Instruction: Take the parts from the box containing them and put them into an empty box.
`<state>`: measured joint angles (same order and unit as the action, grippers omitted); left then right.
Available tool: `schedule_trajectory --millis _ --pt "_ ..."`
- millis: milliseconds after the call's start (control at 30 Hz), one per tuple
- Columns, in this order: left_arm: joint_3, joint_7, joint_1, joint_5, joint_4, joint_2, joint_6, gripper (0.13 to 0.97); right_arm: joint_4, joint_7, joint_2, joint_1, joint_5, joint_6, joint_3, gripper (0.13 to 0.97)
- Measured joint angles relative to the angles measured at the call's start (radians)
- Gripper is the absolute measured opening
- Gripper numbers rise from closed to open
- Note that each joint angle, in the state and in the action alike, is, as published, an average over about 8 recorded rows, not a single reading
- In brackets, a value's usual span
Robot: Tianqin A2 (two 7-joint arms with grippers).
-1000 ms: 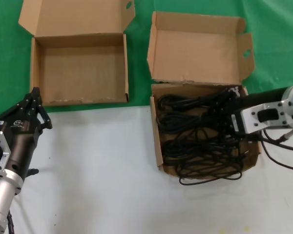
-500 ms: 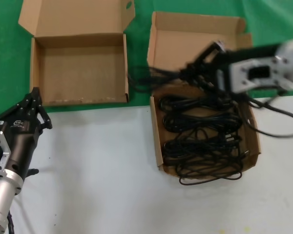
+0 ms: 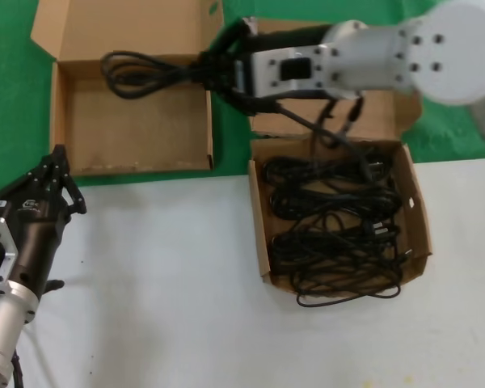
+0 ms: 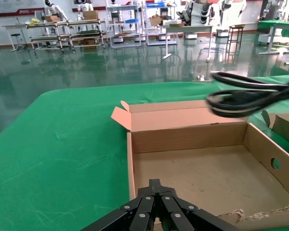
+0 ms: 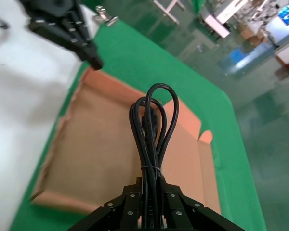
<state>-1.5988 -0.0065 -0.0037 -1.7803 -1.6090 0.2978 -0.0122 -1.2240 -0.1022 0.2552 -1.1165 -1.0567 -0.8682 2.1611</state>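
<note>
My right gripper [image 3: 210,71] is shut on one black power cord [image 3: 137,69] and holds it in the air over the back of the empty box [image 3: 129,133], the wider tray at the far left. In the right wrist view the bundled cord [image 5: 151,130] sticks out between the shut jaws [image 5: 151,185] above the empty box [image 5: 101,159]. The squarer box [image 3: 259,230] at the right holds several tangled black cords [image 3: 331,226]; one loop hangs over its front wall. My left gripper [image 3: 55,174] is shut and empty, held still above the white table in front of the empty box.
Both boxes sit at the border between green cloth [image 3: 8,105] and white table [image 3: 162,283], lids open toward the back. The left wrist view shows the empty box [image 4: 202,168], the carried cord [image 4: 245,96] over it, and my left gripper [image 4: 156,185].
My right gripper lifted one cord out of the right box and carried it left, over the empty box. The left arm has not moved.
</note>
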Motion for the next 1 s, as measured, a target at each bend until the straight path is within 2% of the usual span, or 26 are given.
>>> schedule_trajectory --millis 233,467,767,1000 --pt "0.0 0.0 0.0 0.0 0.0 0.0 0.0 0.145 0.149 -0.05 -0.111 -0.04 -0.027 0.093 0.007 0.216" --pt "0.0 0.0 0.0 0.0 0.0 0.0 0.0 0.145 0.194 -0.075 -0.14 -0.039 -0.057 0.145 -0.001 0.239" --pt "0.0 0.0 0.0 0.0 0.0 0.0 0.0 0.145 0.123 -0.039 -0.088 0.0 -0.064 0.173 -0.035 0.334" --pt "0.0 0.0 0.0 0.0 0.0 0.0 0.0 0.145 -0.019 0.074 -0.014 0.103 -0.008 0.221 -0.123 0.474"
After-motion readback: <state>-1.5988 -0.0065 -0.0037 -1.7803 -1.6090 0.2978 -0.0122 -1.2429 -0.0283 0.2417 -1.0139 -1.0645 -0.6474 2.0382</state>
